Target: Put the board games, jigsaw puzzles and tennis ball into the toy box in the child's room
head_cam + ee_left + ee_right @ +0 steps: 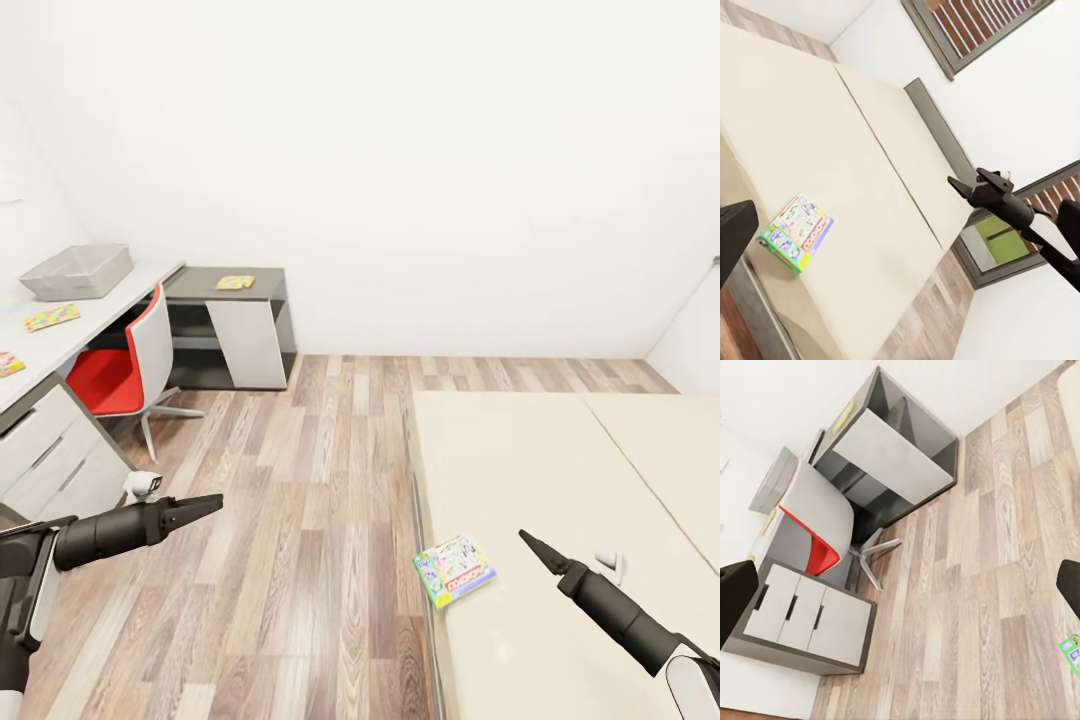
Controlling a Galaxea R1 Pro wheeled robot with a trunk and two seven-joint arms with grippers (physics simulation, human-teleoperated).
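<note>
A white-green-yellow board game (455, 570) lies near the bed's (560, 470) front left corner; it also appears in the left wrist view as board game (795, 232). My right gripper (528, 542) hovers open just right of it, above the mattress. My left gripper (208, 503) is open over the floor. On the table (110, 300) at far left stands the grey mesh toy box (77, 270), with a jigsaw puzzle (52, 317) in front of it. Another jigsaw puzzle (235, 283) lies on the dark top section. A colourful flat thing (8, 362) is cut off at the edge. The tennis ball is out of view.
A red and white swivel chair (125, 375) is tucked under the table, with a drawer unit (50, 455) beside it. Wood-plank floor (300, 520) runs between table and bed. White walls close the room behind.
</note>
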